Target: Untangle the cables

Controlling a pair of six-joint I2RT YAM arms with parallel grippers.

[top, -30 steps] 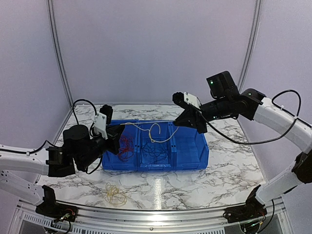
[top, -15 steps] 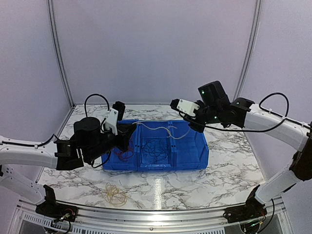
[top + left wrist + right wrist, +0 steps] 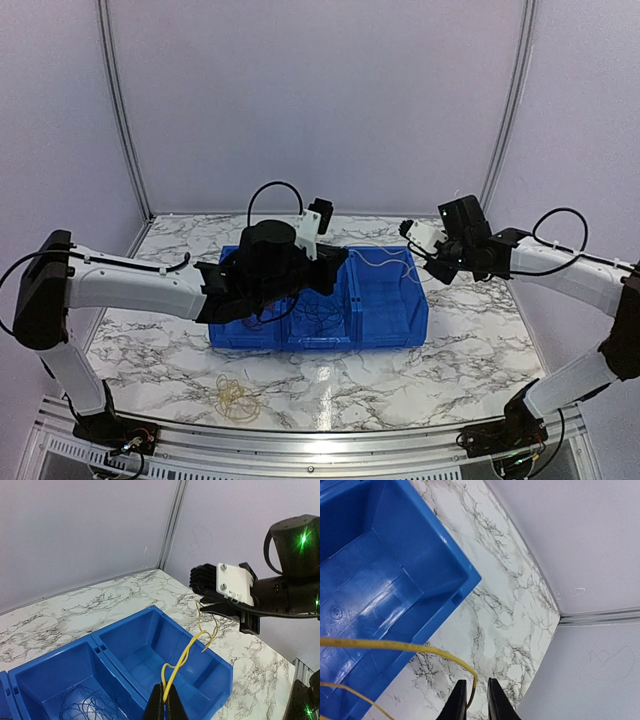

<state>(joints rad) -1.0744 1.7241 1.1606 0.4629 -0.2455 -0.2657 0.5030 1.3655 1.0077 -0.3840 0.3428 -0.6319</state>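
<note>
Stretching over the right-hand compartment of a three-part blue bin (image 3: 320,338), a thin yellow cable (image 3: 190,645) runs in a loose, kinked line between the two arms. At its 9 o'clock end, the left fingers (image 3: 164,700) are pressed tight together on it, above the divider between the middle and right compartments. At its 3 o'clock end, the right fingers (image 3: 456,705) stand slightly parted, just past the bin's right wall and over the table (image 3: 470,340). The cable's tip hangs in the narrow gap between them, and the gap is wider than the wire. Whether the tip touches either finger cannot be told. A tangle of dark cables (image 3: 318,315) lies on the floor of the middle compartment. A loose yellowish coil (image 3: 236,398) lies on the marble-patterned table at 7 o'clock from the bin, well apart from it, near the front edge.
</note>
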